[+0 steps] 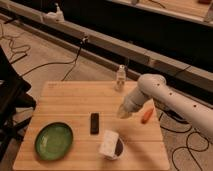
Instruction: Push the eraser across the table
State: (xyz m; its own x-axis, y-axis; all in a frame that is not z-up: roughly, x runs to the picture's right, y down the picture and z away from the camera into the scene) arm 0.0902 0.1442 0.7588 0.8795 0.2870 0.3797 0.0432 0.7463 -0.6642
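Observation:
The eraser [94, 123] is a small black block lying lengthwise near the middle of the wooden table [70, 102]. My white arm reaches in from the right. My gripper [123, 112] hangs low over the table, to the right of the eraser and a short gap apart from it, a little farther back.
A green plate [53, 141] sits at the front left. A white carton and dark bowl [111, 145] stand at the front, just right of the eraser. An orange carrot-like object [146, 115] lies by the right edge. A small white bottle [120, 79] stands at the back edge.

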